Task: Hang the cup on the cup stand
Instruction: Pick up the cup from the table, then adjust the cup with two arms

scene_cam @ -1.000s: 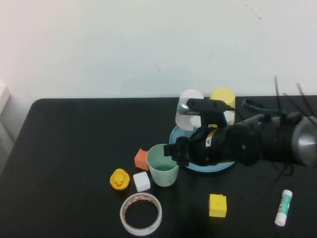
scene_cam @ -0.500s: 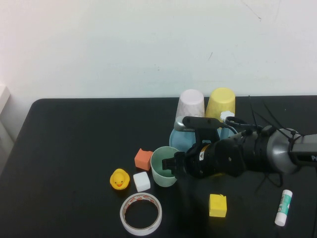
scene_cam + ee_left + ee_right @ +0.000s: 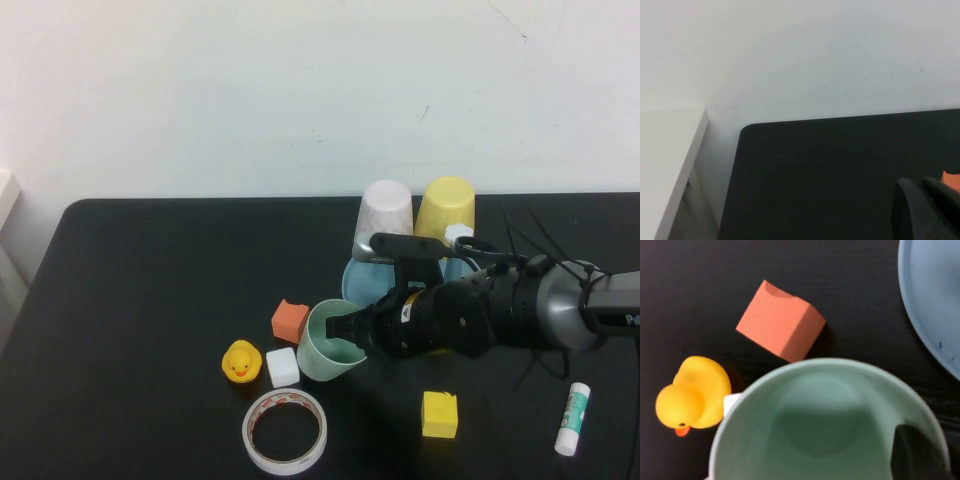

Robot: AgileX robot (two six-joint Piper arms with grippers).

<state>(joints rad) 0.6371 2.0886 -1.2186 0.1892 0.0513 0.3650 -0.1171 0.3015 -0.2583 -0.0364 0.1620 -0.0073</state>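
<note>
the right tool (image 3: 352, 332) grips the tilted cup (image 3: 326, 345) by its rim, beside the cup stand (image 3: 356, 283); the left tool (image 3: 927, 210) sits apart, its grip unclear

Mint cup (image 3: 328, 350) — orange block (image 3: 290, 320), seemingly foam.

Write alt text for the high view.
The right gripper grips the rim of the tilted mint cup on a black table, beside the cup stand holding two upturned cups. The left gripper is outside this view.
</note>
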